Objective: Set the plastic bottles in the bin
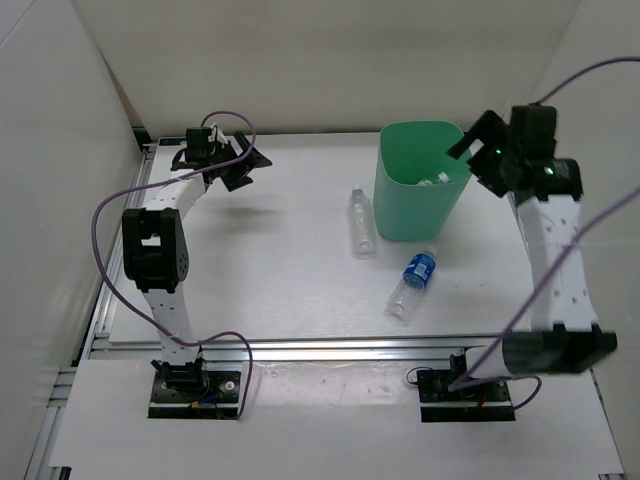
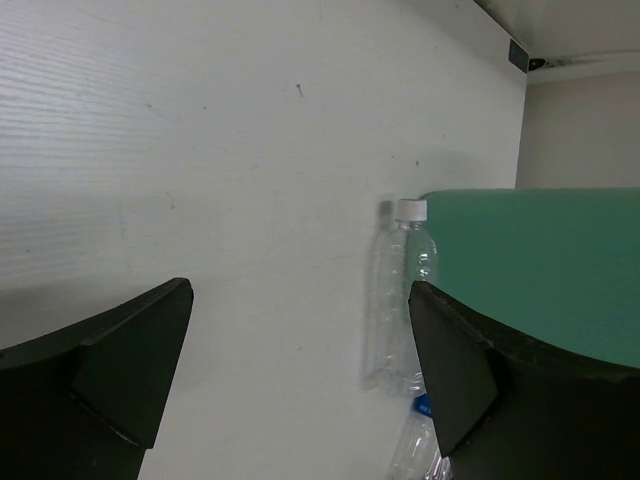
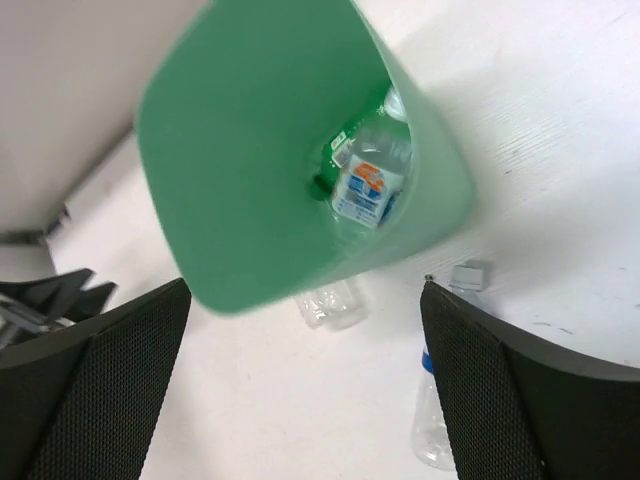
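Status: right gripper point(image 3: 305, 292) hangs over the bin point(image 1: 418, 190), jaws spread wide, nothing between them. Left gripper point(image 2: 300, 310) is also wide and empty, at the table's 10 o'clock in the top view, low over the white table point(image 1: 270, 285).

The bin sits at about the table's 2 o'clock. It's mint-green plastic with smooth tapered walls and a rounded-square rim. Looking down it from the right wrist, we see a labelled bottle point(image 3: 365, 190) (white, blue, orange print) at the bottom. There's more clear plastic next to it, but we can't resolve what.

Outstanding on the table, both lying flat:
- plain clear bottle point(image 1: 361, 222), white cap, at the bin's 8 o'clock, just beside the wall
- blue-label bottle point(image 1: 413, 283) at the bin's 6 o'clock, near but apart

Handling, our read: both look empty, so very light. Thin plastic will dent under a hard squeeze, and a round body rolls if nudged. The surface is smooth and a bit slippery. We'd close across the mid-body with jaws square to the long axis, not on cap or neck. The clear one is tight to the bin, so we'd come in from its 9 o'clock side.
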Robot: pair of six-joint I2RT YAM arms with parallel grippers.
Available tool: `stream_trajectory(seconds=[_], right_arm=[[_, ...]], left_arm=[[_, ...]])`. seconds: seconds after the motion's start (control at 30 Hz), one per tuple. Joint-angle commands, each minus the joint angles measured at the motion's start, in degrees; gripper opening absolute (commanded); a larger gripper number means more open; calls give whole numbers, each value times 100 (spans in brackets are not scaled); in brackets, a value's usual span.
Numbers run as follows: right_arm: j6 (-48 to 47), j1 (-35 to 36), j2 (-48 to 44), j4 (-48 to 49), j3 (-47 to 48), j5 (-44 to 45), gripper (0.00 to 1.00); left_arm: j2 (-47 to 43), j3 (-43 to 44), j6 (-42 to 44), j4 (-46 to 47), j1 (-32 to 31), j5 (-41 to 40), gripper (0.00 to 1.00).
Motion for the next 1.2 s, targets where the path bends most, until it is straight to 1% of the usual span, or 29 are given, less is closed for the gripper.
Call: stream_trajectory(seconds=[0.0, 0.07, 0.1, 0.13, 0.17, 0.2, 0.3, 0.33, 0.37, 0.53, 0.6, 0.7, 0.73, 0.83, 0.97, 1.0, 1.1, 1.17], right_arm=[[135, -142, -1087, 370, -476, 431, 99], [83, -142, -1368, 317, -626, 431, 99], [83, -142, -1422, 221, -627, 370, 99], [83, -142, -1423, 151, -627, 370, 99], [83, -194, -1484, -15, -627, 370, 99], [83, -195, -1484, -104, -627, 370, 99], [83, -195, -1537, -412, -566, 257, 99], [22, -195, -1537, -413, -496, 255, 99], [21, -195, -1537, -474, -495, 160, 99], [-216, -248, -1537, -676, -302, 44, 99], [-269, -248, -1537, -676, -302, -34, 99], [-322, -248, -1537, -676, -302, -123, 99], [-400, -248, -1537, -676, -302, -183, 99], [-610, -300, -1476, -799, -188, -237, 99], [-848, -432, -1414, -949, 59, -298, 99], [-849, -432, -1414, -949, 59, -298, 99], [-919, -432, -1476, -949, 59, -298, 99], [-971, -432, -1476, -949, 59, -150, 99]], left_arm=[[110, 288, 16, 211, -245, 418, 100], [365, 534, -37, 264, -404, 638, 100], [479, 648, -37, 264, -604, 873, 100], [602, 919, -37, 264, -720, 972, 100], [847, 1043, -37, 264, -843, 973, 100], [954, 1140, -37, 264, -1096, 973, 100], [1157, 1308, 94, 264, -1458, 666, 100], [1218, 1308, 95, 264, -1650, 404, 100], [1218, 1308, 261, 264, -1722, 323, 100], [1473, 1422, 499, 45, -2135, 295, 100], [1674, 1633, 500, -139, -2250, 418, 100], [1868, 2010, 631, -438, -2390, 419, 100], [1947, 2012, 631, -509, -2391, 367, 100], [2088, 2125, 570, -509, -2452, 366, 100], [2500, 2441, 368, -562, -2566, 786, 100], [2589, 2590, 289, -562, -2566, 788, 100], [2712, 2653, 289, -615, -2619, 736, 100], [2791, 2653, 228, -615, -2619, 735, 100]])
